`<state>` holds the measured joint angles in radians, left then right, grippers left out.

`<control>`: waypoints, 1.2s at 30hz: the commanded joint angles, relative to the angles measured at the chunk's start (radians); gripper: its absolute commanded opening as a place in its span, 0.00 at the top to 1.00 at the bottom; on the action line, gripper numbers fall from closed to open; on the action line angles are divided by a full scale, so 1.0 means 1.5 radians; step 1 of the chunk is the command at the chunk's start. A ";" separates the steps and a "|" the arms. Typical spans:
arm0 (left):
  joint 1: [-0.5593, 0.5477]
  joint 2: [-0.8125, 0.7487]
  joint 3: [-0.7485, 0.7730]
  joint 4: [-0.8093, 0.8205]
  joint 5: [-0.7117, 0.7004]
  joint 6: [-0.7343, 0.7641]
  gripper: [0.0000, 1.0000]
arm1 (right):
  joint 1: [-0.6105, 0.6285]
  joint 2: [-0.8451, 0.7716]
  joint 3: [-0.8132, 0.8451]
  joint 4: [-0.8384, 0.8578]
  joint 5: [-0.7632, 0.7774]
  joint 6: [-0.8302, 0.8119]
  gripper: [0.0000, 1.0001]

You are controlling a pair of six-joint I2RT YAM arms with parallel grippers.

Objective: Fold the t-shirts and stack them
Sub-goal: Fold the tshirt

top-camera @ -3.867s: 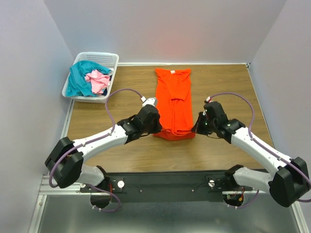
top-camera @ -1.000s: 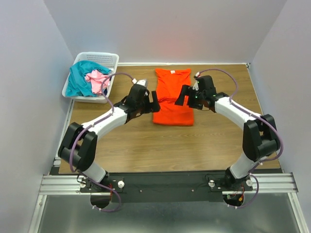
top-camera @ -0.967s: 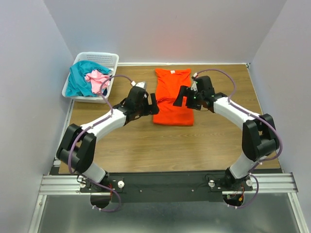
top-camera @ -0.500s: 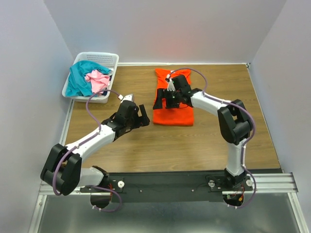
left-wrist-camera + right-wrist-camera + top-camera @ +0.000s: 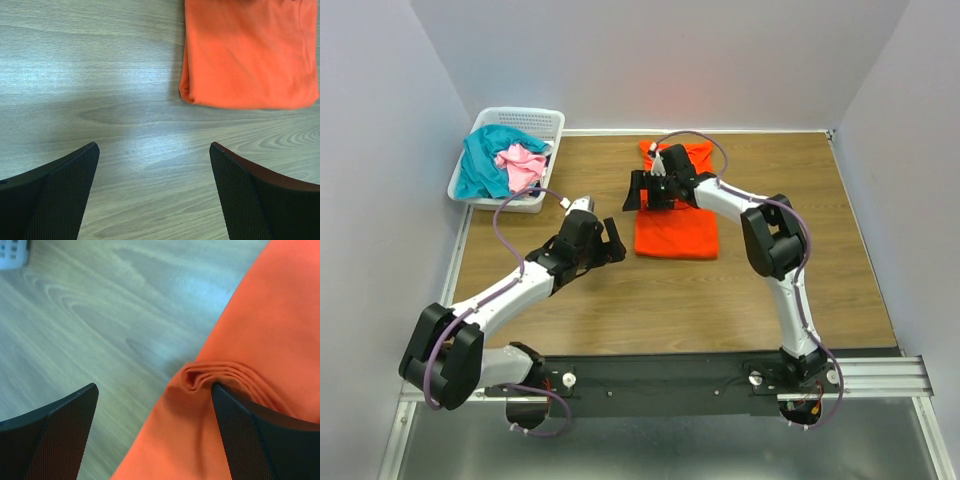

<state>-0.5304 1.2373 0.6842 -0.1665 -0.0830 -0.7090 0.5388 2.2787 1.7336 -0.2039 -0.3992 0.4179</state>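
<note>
1. Right gripper (image 5: pixel 638 190) has slid across the orange shirt (image 5: pixel 677 228) to its left edge in the last half second. Left gripper (image 5: pixel 610 240) has backed onto bare table (image 5: pixel 770 290).
2. Both jaws spread wide, holding nothing.
3. Orange shirt lies part-folded mid-table. Teal shirt (image 5: pixel 480 165) and pink shirt (image 5: pixel 523 163) sit in the basket (image 5: pixel 525 111).
4. Right wrist view: shirt edge bunched in layers between the jaws; one jaw possibly touching cloth, unclear.
5. Advice: pinch every layer at that bunch, lift low, carry the fold over evenly.
</note>
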 commanded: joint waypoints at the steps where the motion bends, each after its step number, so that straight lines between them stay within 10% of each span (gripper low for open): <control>1: 0.000 -0.016 -0.003 0.011 -0.014 0.007 0.02 | 0.004 0.020 0.063 0.005 0.059 -0.008 0.00; 13: 0.000 0.021 0.024 0.028 0.006 0.021 0.02 | 0.002 -0.055 0.080 -0.003 0.165 -0.019 0.00; 25: 0.000 0.127 0.082 0.096 0.094 0.046 0.03 | -0.059 -0.489 -0.427 -0.003 0.373 0.109 0.00; 36: 0.000 0.268 0.145 0.108 0.141 0.060 0.06 | -0.067 -0.716 -0.614 -0.008 0.459 0.142 0.00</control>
<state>-0.5304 1.5906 0.8738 -0.0189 0.0765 -0.6441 0.4393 1.2579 0.8459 -0.2207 0.2180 0.6029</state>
